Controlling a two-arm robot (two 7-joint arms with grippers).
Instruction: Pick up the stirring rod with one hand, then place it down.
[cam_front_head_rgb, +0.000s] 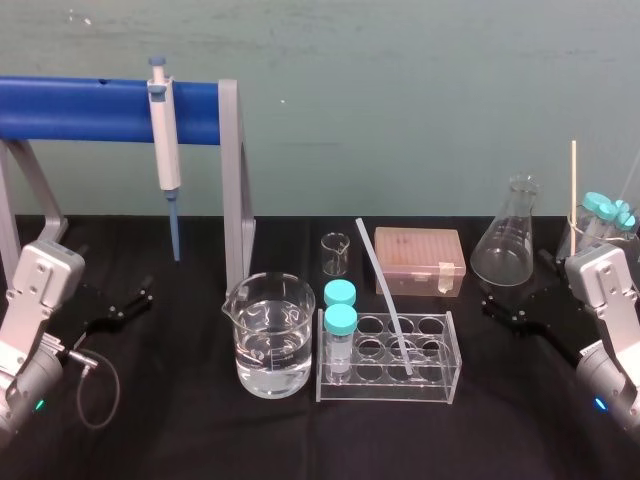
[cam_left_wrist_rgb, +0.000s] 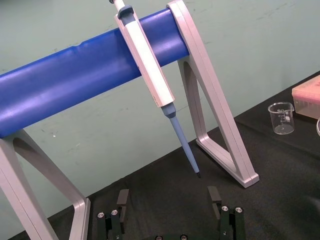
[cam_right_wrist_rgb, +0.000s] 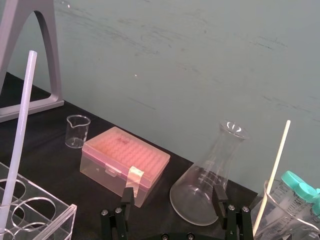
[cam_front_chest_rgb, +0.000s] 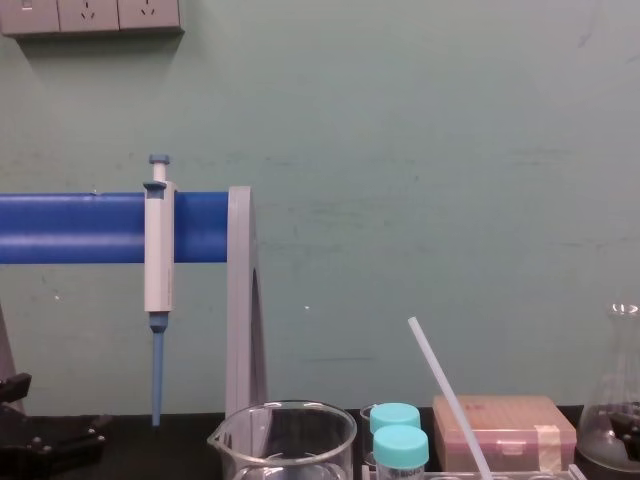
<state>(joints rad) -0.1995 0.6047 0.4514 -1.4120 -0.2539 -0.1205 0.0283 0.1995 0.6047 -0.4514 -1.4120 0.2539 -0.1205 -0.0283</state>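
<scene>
Left gripper sits low at the table's left edge, fingers spread apart, nothing between them. Right gripper is low at the right edge, just in front of the flask, also spread and empty, seen too in its own wrist view. Both are well apart from the stirring rod. One rod: thin, straight, translucent whitish. It stands tilted in the clear test tube rack at centre front, lower end down in a front-row well right of the middle, upper end leaning back and left above the rack, near the small beaker. The rack has eight wells in two rows of four. Its left column holds two teal-capped tubes; contents I cannot tell. One large beaker, just left of the rack, is about half full of clear liquid. One small beaker behind the rack is empty. One pink tip box, lid shut, sits beside it. One Erlenmeyer flask is empty. A third beaker at far right holds teal-capped tubes, at least two, plus one cream stick. One pipette with a blue tip hangs from the blue bar stand at back left. Everything rests on the black table.
</scene>
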